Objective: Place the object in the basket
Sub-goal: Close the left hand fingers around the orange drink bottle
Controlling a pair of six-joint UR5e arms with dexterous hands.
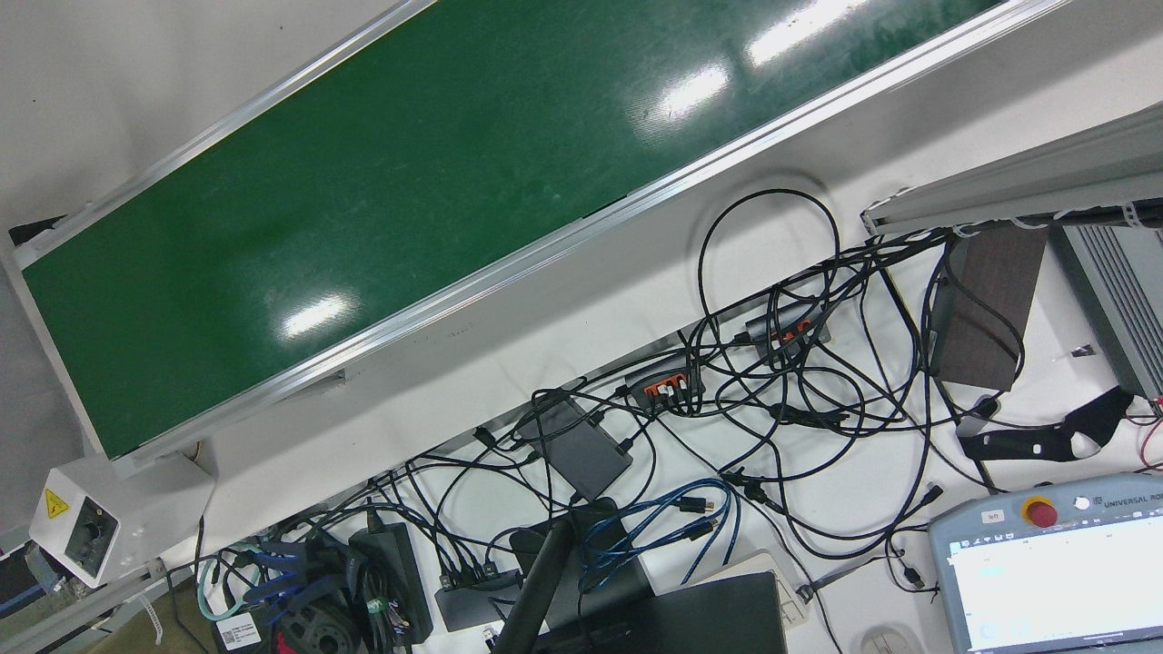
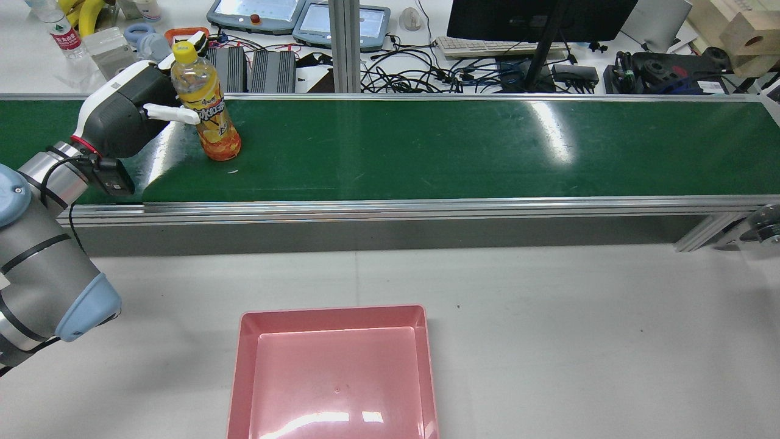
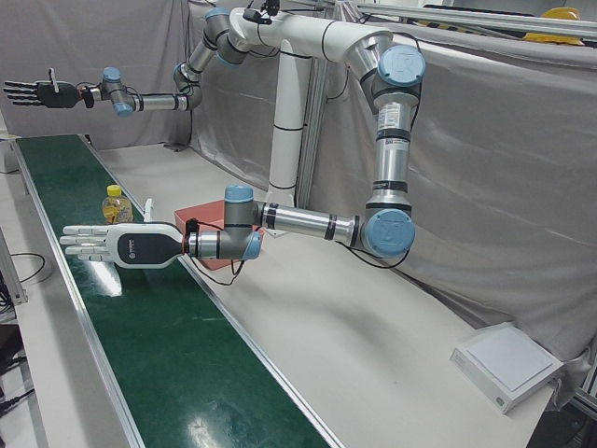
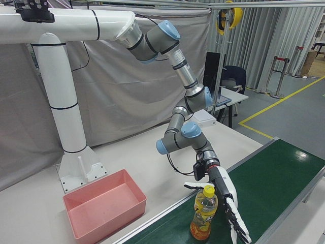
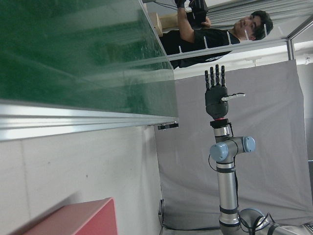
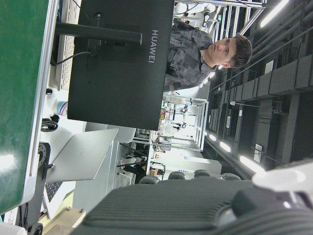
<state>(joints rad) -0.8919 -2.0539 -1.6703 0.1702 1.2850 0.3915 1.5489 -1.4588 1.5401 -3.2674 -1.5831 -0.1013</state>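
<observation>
An orange drink bottle [image 2: 210, 116] with a yellow cap stands upright on the green conveyor belt [image 2: 426, 146] near its left end. My left hand [image 2: 131, 107] is right beside it, open, with fingers stretched out past the bottle on both sides and not closed on it. The bottle [image 4: 203, 216] and left hand [image 4: 228, 203] also show in the right-front view, and the hand [image 3: 117, 245] lies flat and spread in the left-front view. My right hand [image 3: 37, 93] is open, raised beyond the far end of the belt. The pink basket [image 2: 335, 372] sits empty on the table.
An aluminium rail [image 2: 390, 207] edges the belt on the table side. Monitors, pendants and cables [image 2: 426, 73] crowd the desk beyond the belt. The front view shows belt [image 1: 363, 200] and cables. White table surface [image 2: 579, 317] lies between belt and basket.
</observation>
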